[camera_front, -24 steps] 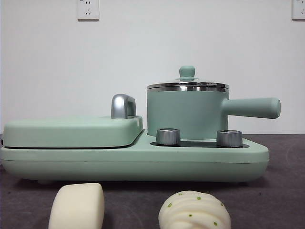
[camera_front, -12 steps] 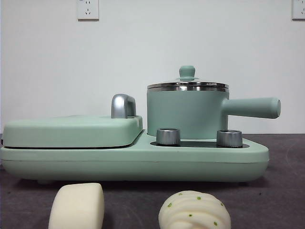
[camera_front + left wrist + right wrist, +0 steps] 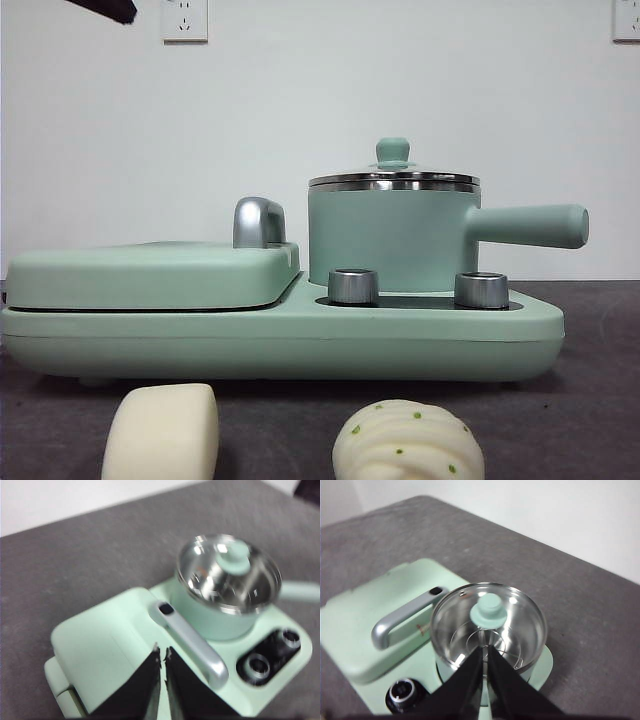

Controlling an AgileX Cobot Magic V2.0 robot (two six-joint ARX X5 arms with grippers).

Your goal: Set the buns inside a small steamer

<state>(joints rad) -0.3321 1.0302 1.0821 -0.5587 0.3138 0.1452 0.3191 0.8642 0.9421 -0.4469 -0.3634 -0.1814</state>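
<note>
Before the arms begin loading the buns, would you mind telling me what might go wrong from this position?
1. The glass lid is on the small steamer, so no bun can go in until it is lifted by its small knob, which may slip.
2. The plain bun and the pleated bun look soft; a hard squeeze could dent them.
3. The steamer's long handle sticks out sideways, and a descending arm might knock it.
</note>
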